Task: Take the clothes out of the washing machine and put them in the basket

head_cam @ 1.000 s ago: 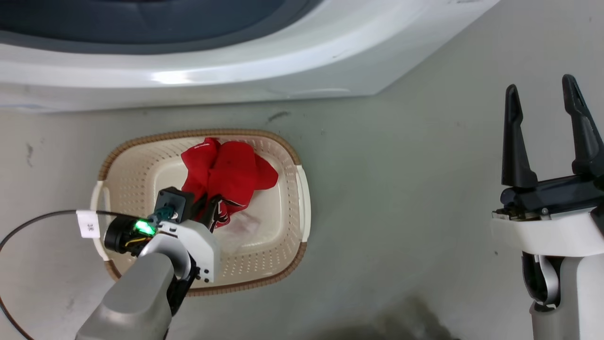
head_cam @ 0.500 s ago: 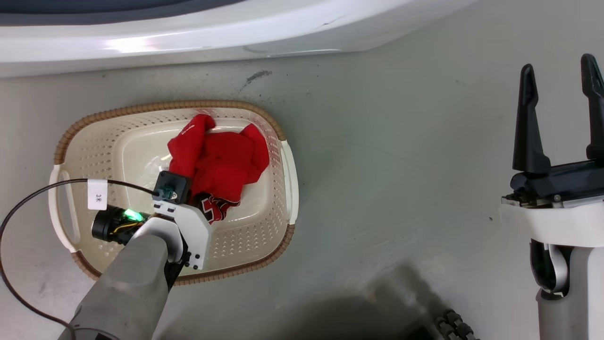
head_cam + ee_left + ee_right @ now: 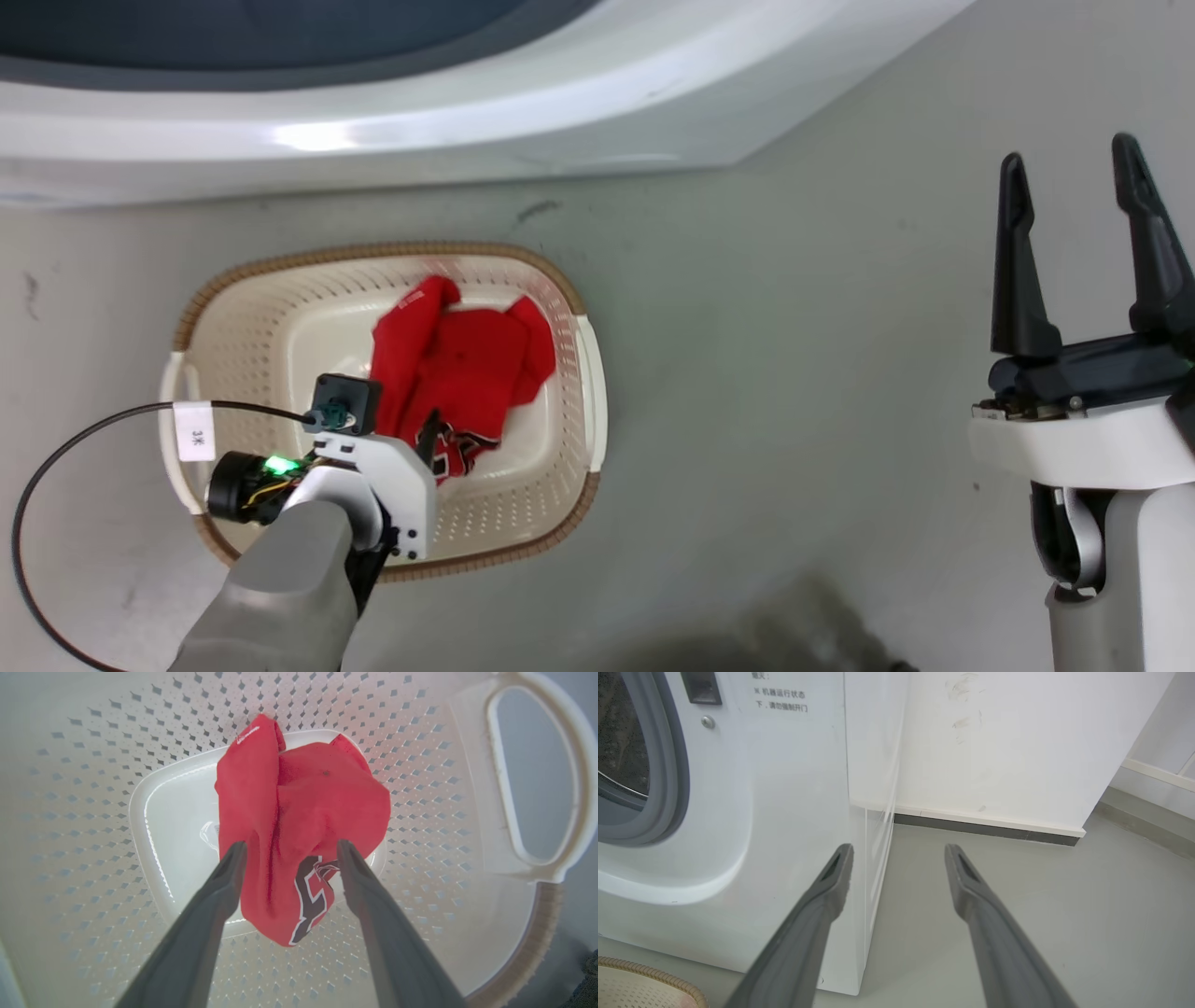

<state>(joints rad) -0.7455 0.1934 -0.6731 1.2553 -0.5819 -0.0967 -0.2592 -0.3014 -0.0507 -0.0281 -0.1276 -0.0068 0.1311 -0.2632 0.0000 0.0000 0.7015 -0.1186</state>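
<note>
Clothes [image 3: 457, 373]: one red bundle lay on the bottom of the basket [image 3: 373, 252], toward its right end, with a black white-edged numeral showing at the near edge.

Far left: a black cable [image 3: 261, 408] looped in to the left arm's wrist. Left gripper [image 3: 290, 843] hung inside the basket just over the bundle. Its two fingers were spread, one on either side of the near fold, pinching nothing. Could not tell whether the tips brushed the fabric. The bundle sat slack on the plastic, so judged released.

Centre: the basket stood on the grey floor [image 3: 794, 373] just in front of the washing machine [image 3: 467, 131], near it but apart.

Far right: right gripper [image 3: 1069, 151] was held up, well apart from the basket, fingers wide and empty. Its wrist view faced the machine's front corner and the grey gasket [image 3: 668, 765] of the porthole.

Progress, as judged: at least one garment was delivered. The drum showed only as a dark sliver, so could not tell whether more clothes waited inside. Likely next: lift the left arm out, then check the drum.
</note>
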